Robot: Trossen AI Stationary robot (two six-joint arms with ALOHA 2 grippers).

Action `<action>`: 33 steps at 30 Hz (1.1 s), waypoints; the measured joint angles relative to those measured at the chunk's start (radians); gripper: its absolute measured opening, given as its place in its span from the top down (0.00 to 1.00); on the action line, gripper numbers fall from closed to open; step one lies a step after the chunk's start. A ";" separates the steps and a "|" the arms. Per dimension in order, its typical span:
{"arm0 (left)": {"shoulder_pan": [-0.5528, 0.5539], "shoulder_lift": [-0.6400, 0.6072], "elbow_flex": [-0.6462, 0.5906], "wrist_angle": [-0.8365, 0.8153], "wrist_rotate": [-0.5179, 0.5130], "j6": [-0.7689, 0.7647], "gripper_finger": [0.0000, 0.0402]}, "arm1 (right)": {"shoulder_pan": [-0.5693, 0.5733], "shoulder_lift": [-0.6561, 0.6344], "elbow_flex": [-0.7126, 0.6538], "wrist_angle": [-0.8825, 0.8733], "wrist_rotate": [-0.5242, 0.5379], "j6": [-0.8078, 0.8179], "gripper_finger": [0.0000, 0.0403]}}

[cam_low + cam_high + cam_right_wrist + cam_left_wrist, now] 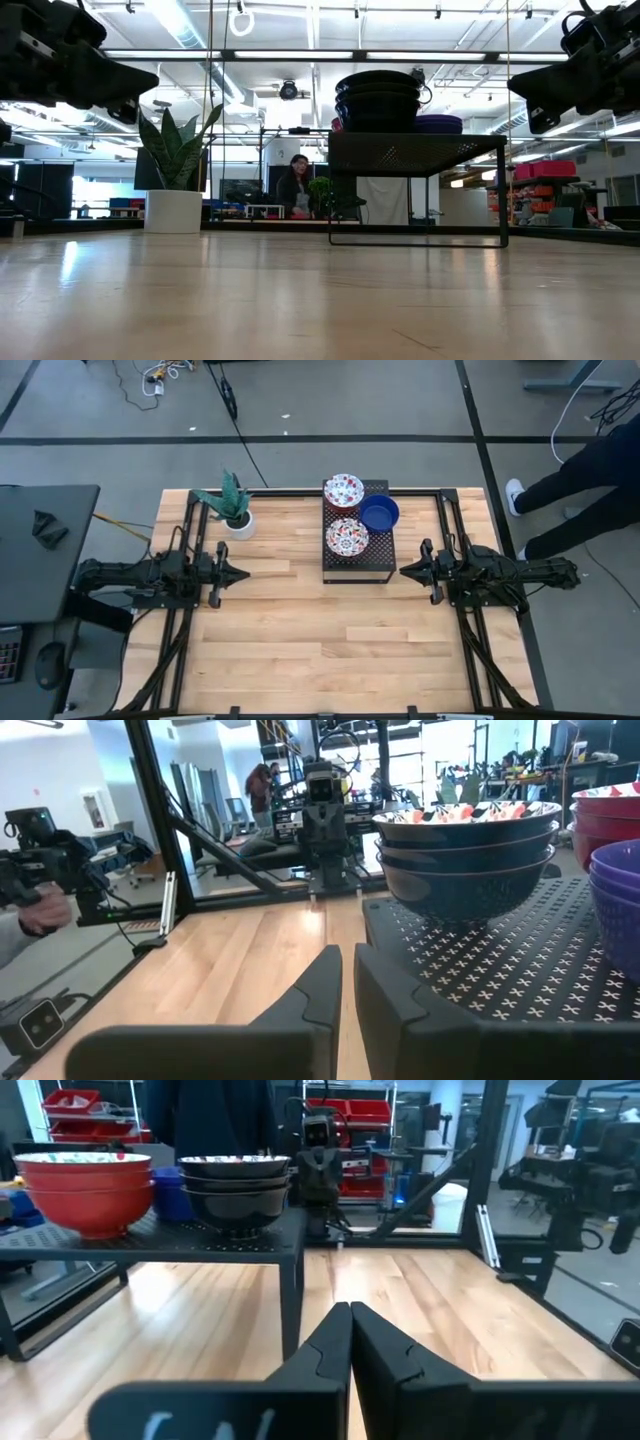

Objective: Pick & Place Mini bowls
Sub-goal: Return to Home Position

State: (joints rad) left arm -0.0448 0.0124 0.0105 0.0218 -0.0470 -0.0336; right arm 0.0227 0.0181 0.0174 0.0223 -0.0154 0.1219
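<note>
Three stacks of mini bowls stand on a black perforated stand (355,565) at the middle of the table's far half. They are a floral stack (344,490) at the far side, a solid blue stack (379,513) to its right, and a floral stack (347,537) nearer. In the left wrist view the near stack (235,1190) has dark outsides and the far one (90,1195) has red. My left gripper (245,572) hovers shut, left of the stand. My right gripper (403,570) hovers shut by the stand's near right corner, and its wrist view shows the dark stack (465,860) close ahead.
A white pot with a green plant (238,518) stands at the table's far left. Black frame rails (190,530) run along both table sides. A person's legs (570,480) are beyond the right far corner. Bare wood (320,640) fills the near half.
</note>
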 joint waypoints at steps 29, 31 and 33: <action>0.000 0.000 -0.003 0.025 0.009 -0.006 0.97 | -0.016 -0.018 0.000 -0.011 -0.001 0.016 0.91; 0.000 0.000 -0.003 0.025 0.009 -0.006 0.97 | -0.017 -0.018 0.000 -0.010 -0.001 0.016 0.91; 0.000 0.000 -0.003 0.025 0.009 -0.006 0.97 | -0.016 -0.018 0.000 -0.008 -0.001 0.013 0.91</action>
State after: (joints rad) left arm -0.0444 0.0128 0.0078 0.0471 -0.0376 -0.0399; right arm 0.0063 0.0002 0.0174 0.0143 -0.0162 0.1348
